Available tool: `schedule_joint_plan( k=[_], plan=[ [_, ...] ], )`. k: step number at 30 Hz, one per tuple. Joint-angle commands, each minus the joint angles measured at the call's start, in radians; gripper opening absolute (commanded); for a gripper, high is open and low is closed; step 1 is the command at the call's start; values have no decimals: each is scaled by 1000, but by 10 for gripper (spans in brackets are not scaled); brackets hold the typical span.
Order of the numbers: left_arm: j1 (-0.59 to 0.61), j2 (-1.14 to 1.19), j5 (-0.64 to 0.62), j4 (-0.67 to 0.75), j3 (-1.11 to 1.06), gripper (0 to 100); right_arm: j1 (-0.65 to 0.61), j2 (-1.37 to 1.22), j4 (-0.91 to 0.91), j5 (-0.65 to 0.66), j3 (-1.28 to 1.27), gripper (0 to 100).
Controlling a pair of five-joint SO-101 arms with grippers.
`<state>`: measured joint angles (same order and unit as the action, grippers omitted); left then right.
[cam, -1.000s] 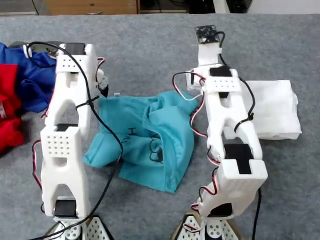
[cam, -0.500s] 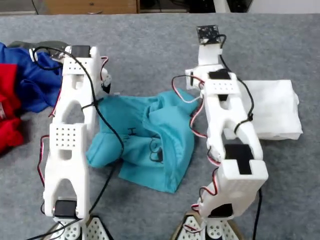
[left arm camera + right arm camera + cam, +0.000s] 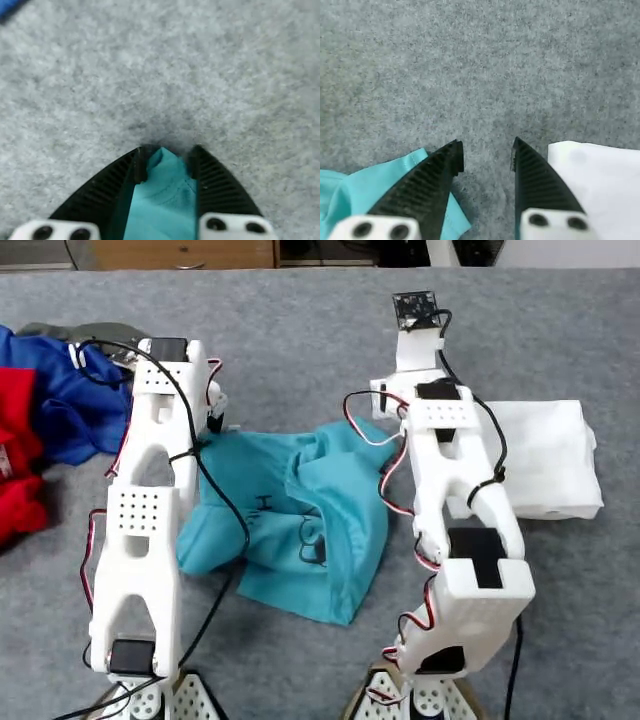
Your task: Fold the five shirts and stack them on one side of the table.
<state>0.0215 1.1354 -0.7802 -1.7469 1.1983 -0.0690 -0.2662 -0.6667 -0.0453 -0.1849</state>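
Observation:
A crumpled teal shirt [image 3: 300, 515] lies in the middle of the grey table between the two arms. My left gripper [image 3: 167, 152] is closing on an edge of the teal shirt [image 3: 162, 200], low over the felt at the shirt's far left corner [image 3: 205, 435]. My right gripper [image 3: 487, 150] stands open just above the table, its fingers [image 3: 437, 170] straddling bare felt between the teal shirt's edge [image 3: 385, 185] and a folded white shirt [image 3: 600, 175]. The folded white shirt [image 3: 545, 455] lies to the right of the right arm.
A blue shirt [image 3: 60, 400] and a red shirt [image 3: 15, 475] lie heaped at the table's left edge, with a grey-green cloth [image 3: 75, 333] behind them. Wooden furniture [image 3: 180, 252] stands beyond the far edge. Bare grey felt [image 3: 290, 350] stretches across the back.
The left arm has swung to the right, away from the blue shirt. The right arm has stayed still.

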Motion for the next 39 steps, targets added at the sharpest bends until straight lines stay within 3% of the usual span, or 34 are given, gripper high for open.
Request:
schedule_joint_plan(
  k=[1, 12, 16, 18, 26, 32, 39],
  plan=[
    [-17, -7, -2, -11, 14, 123, 18, 8, 18, -8, -1, 164],
    [-52, -8, 0, -11, 49, 122, 18, 8, 18, -8, -1, 164],
    [-43, -7, 3, -11, 129, 13, 18, 10, 18, -8, -1, 164],
    [-40, -1, 3, -11, 161, 24, 18, 15, 6, -8, -1, 166],
    [2, -7, 81, -11, 176, 18, -25, 42, -476, 8, 278, 168],
    [107, -10, 138, -14, 224, 18, -157, 41, -859, 54, 584, 213],
    [224, -82, 203, -14, 192, 18, -308, 18, -895, 55, 588, 270]
  ],
)
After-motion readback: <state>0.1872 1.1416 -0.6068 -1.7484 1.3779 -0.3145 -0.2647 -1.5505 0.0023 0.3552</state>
